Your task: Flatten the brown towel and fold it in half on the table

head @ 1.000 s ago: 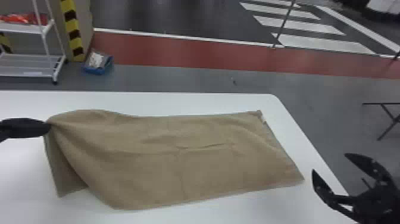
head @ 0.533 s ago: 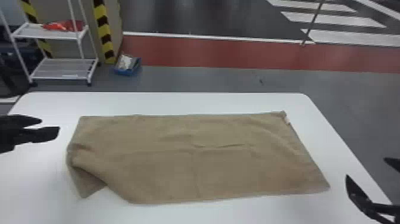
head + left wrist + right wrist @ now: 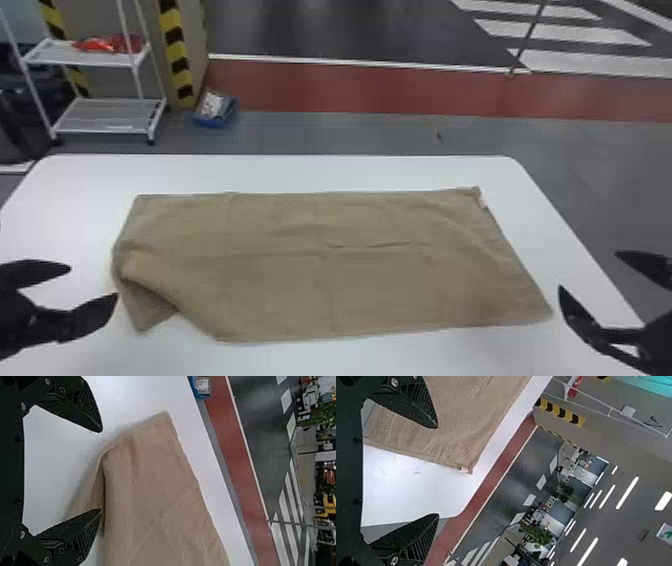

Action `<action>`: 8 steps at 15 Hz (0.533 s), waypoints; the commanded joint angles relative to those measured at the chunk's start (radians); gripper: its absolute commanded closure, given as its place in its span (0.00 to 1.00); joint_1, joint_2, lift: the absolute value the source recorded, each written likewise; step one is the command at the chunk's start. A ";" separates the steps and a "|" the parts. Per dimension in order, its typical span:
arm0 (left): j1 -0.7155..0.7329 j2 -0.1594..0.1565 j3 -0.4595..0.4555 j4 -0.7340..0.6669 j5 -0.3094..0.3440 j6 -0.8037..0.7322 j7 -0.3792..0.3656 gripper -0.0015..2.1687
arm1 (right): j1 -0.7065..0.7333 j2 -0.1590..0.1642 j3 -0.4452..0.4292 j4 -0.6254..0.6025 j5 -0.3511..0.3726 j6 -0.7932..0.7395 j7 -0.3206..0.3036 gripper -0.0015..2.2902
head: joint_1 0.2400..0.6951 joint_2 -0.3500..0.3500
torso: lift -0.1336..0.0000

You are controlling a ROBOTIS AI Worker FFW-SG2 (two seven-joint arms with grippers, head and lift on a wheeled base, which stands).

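The brown towel [image 3: 320, 270] lies spread across the white table, its near left corner tucked over with a small flap poking out beneath, and slight creases near the middle. Just left of that bunched corner, my left gripper [image 3: 95, 282] stands open and holds nothing. My right gripper [image 3: 587, 270] is open beyond the towel's near right corner. In the left wrist view the left gripper [image 3: 101, 471] is spread near the folded edge of the towel [image 3: 158, 494]. The right wrist view has the right gripper [image 3: 438, 471] open by the towel's edge [image 3: 466, 411] and its small white tag.
Bare strips of the white table [image 3: 300, 172] surround the towel. Past the far edge are a white wheeled rack [image 3: 107, 115], a blue box [image 3: 215, 110] on the floor and a striped pillar [image 3: 177, 55].
The left gripper has let go of the towel's left end and backed off; that end has settled onto the table. The head view has shifted toward the left.
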 commanded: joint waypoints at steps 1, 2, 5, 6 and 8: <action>0.076 -0.002 -0.031 -0.051 -0.025 -0.003 -0.004 0.10 | -0.018 -0.056 0.016 0.005 0.099 0.003 0.021 0.04 | 1.00 0.28 | 0.04; 0.090 0.000 -0.054 -0.056 -0.052 -0.003 -0.005 0.10 | -0.029 -0.079 0.027 0.016 0.146 0.003 0.037 0.04 | 1.00 0.26 | 0.04; 0.094 0.004 -0.134 -0.041 -0.129 -0.031 0.019 0.13 | -0.043 -0.121 0.039 0.054 0.234 0.000 0.046 0.05 | 1.00 0.22 | 0.04; 0.093 0.006 -0.156 -0.031 -0.153 -0.043 0.025 0.13 | -0.045 -0.124 0.039 0.062 0.238 0.003 0.046 0.05 | 1.00 0.19 | 0.04; 0.082 0.007 -0.189 -0.025 -0.175 -0.068 0.024 0.15 | -0.051 -0.125 0.039 0.082 0.246 0.003 0.055 0.05 | 1.00 0.16 | 0.04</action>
